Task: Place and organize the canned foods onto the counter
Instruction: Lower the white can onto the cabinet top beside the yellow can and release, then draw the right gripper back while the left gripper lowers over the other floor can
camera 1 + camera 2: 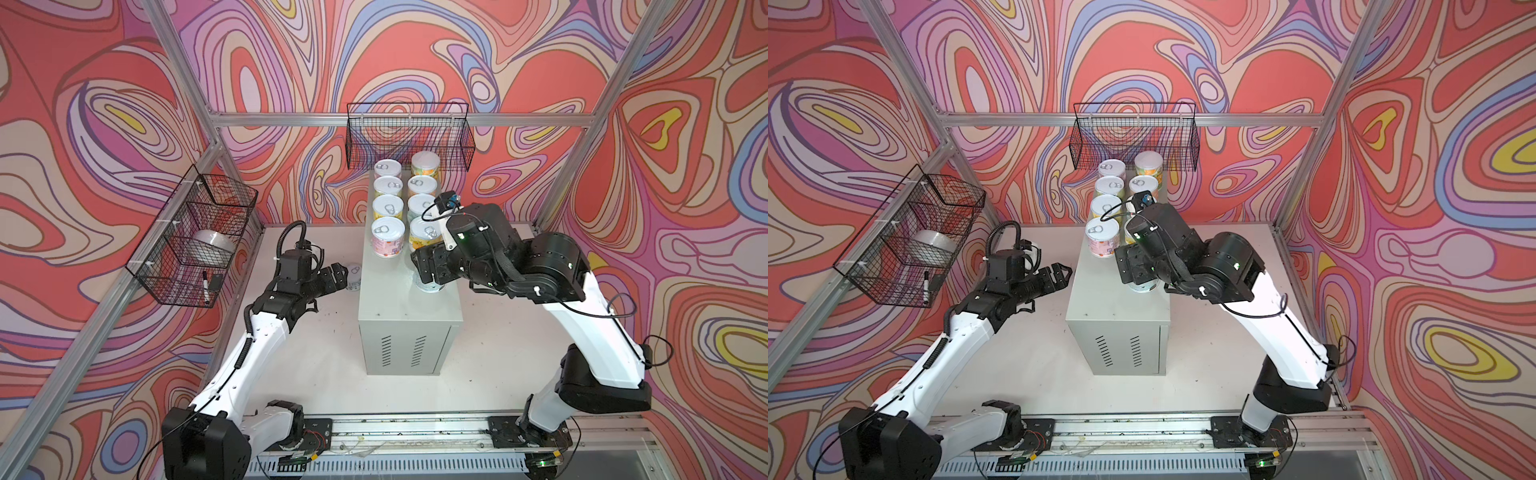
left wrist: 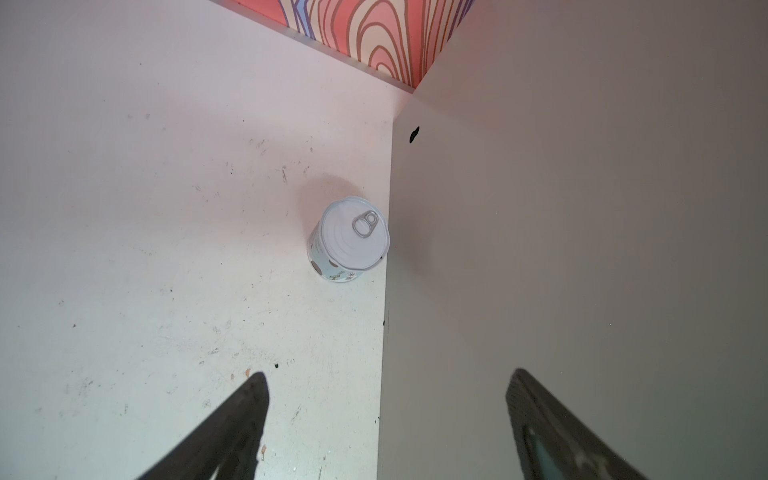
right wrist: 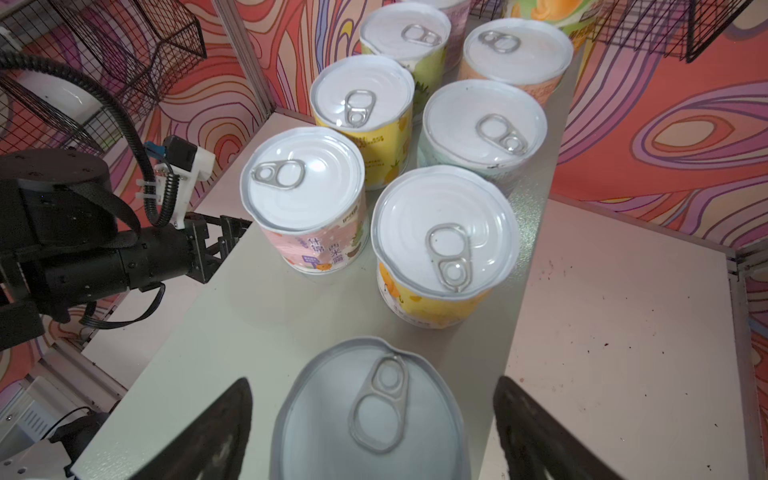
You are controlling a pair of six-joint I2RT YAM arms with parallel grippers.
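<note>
The counter [image 1: 409, 307] is a tall pale grey cabinet in the middle of the white table. Several cans [image 1: 387, 235] stand on its top in two rows running to the back wall. My right gripper [image 3: 372, 382] hovers open over a further upright can [image 3: 370, 419] near the top's right edge; its fingers straddle the can with a gap on each side. In a top view this can [image 1: 430, 287] peeks out below the wrist. My left gripper [image 2: 388, 372] is open and empty, low beside the counter's left wall. A light blue can [image 2: 351, 237] stands on the table against that wall.
A black wire basket [image 1: 409, 137] hangs on the back wall just above the rearmost cans. Another wire basket [image 1: 195, 237] on the left wall holds a white roll and a marker. The arms' base rail [image 1: 407, 432] runs along the table's front edge.
</note>
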